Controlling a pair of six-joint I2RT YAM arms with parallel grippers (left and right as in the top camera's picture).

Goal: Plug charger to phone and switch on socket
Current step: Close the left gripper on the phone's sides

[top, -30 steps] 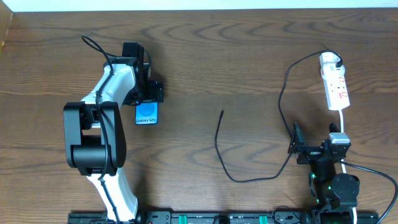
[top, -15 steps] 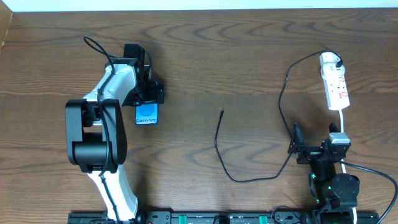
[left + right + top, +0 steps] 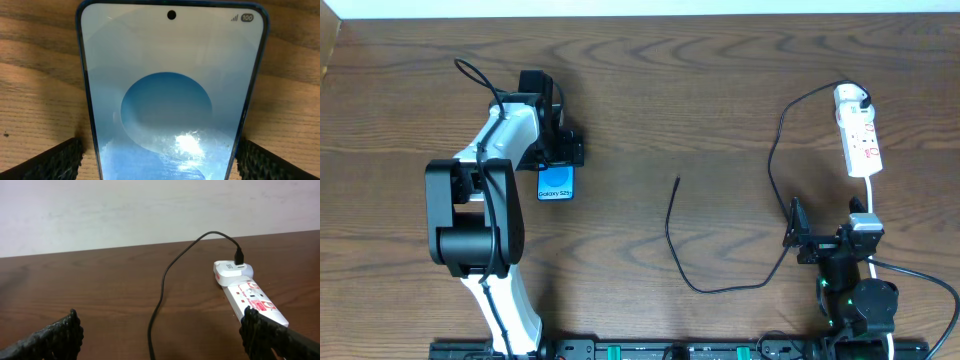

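The phone point(image 3: 556, 183) lies flat at the left of the table, blue screen up. My left gripper point(image 3: 556, 152) hangs open right over it. In the left wrist view the phone point(image 3: 170, 90) fills the frame, and my left gripper point(image 3: 160, 157) straddles it with a strip of bare wood between the left finger and the phone, the right finger up against the phone's edge. The charger point(image 3: 672, 235) loops across the middle of the table, its connector tip point(image 3: 678, 181) lying free. Its other end runs into a white plug point(image 3: 232, 271) on the socket point(image 3: 860, 140) at the far right. My right gripper point(image 3: 798, 232) stands open with nothing between its fingers, the charger point(image 3: 162, 285) and the socket point(image 3: 255, 297) ahead of it.
A white cord point(image 3: 870, 190) runs from the socket toward the right arm's base. The table's far edge meets a pale wall point(image 3: 150, 210). A black rail point(image 3: 650, 350) lines the front edge.
The left arm has come down very slightly over the phone. The phone, the charger and the right arm are where they were.
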